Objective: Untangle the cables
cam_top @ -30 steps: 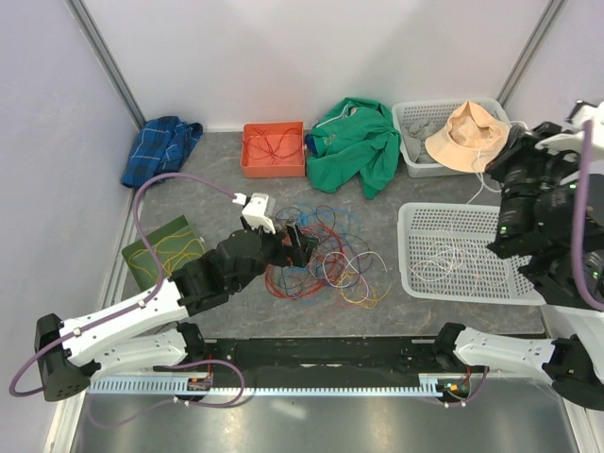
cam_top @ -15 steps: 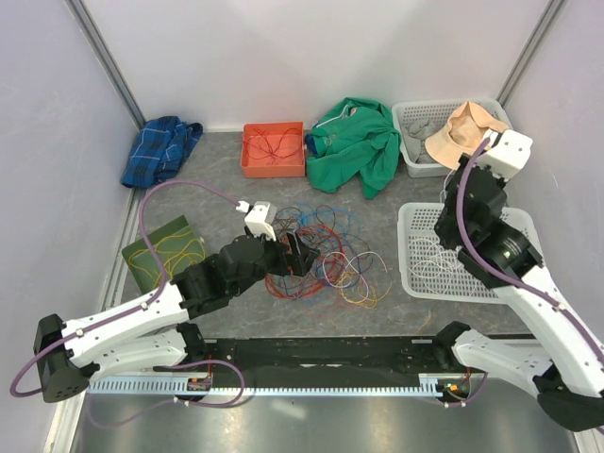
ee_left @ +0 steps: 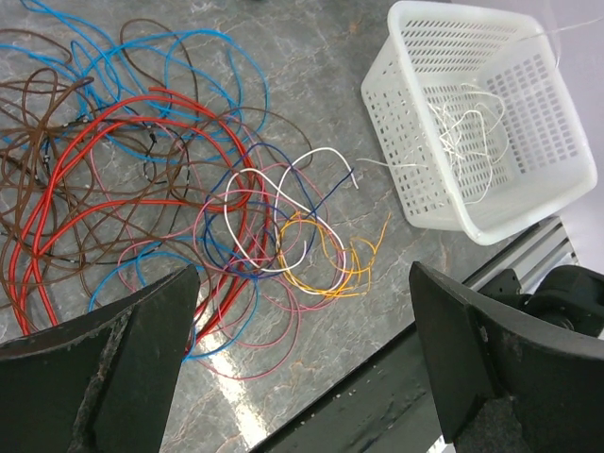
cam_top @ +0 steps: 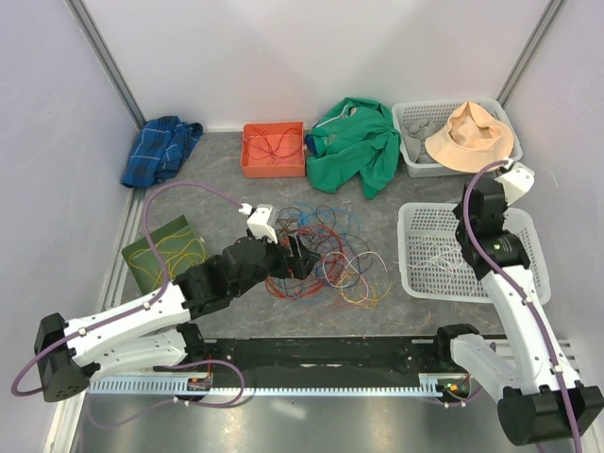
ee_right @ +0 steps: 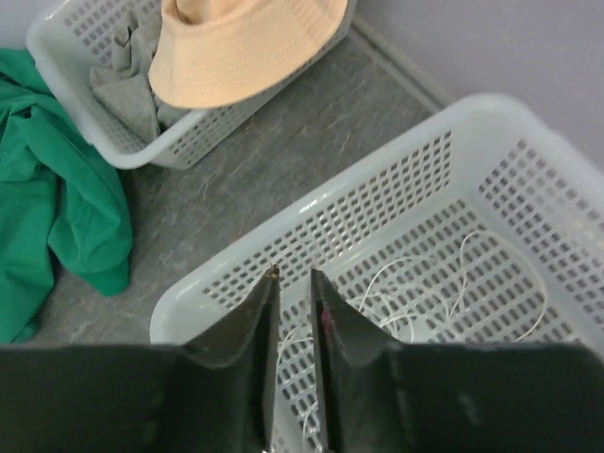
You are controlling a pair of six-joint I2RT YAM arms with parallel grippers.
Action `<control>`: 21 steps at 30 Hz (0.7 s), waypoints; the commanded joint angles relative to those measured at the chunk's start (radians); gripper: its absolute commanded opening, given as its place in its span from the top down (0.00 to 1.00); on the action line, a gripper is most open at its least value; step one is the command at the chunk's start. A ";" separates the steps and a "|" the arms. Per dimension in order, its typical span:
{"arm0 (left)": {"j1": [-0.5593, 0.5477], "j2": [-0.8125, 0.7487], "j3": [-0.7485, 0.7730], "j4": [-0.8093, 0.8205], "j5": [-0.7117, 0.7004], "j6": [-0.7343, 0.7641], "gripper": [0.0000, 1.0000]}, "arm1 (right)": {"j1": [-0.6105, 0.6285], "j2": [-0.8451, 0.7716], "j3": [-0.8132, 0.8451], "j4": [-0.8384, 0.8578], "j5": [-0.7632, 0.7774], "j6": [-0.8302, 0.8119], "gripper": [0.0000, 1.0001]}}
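Observation:
The cables [cam_top: 321,255] lie in a loose tangle of red, blue, brown, pink, white and yellow loops in the middle of the table; they also show in the left wrist view [ee_left: 189,189]. My left gripper [cam_top: 300,253] hovers over the tangle's left part, with its jaws wide open and empty [ee_left: 302,274]. My right gripper [cam_top: 469,209] hangs over the white basket [cam_top: 472,291]. Its jaws [ee_right: 293,276] stand a narrow gap apart with nothing between them. Thin white wires [ee_right: 425,274] lie in that basket.
An orange tray [cam_top: 274,149] with red wires, a green cloth [cam_top: 357,142], a grey basket [cam_top: 408,151] with a peach hat [cam_top: 469,134] and a blue plaid cloth [cam_top: 160,146] line the back. A green pad [cam_top: 165,250] with yellow wires lies left. A black rail [cam_top: 330,354] runs along the front.
My right arm has swung down from high at the far right to just above the white basket. The left gripper has barely moved over the tangle.

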 commanded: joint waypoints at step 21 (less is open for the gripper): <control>-0.001 0.121 0.084 -0.107 -0.093 -0.067 0.00 | 0.324 -0.115 -0.069 0.283 -0.513 -0.044 0.02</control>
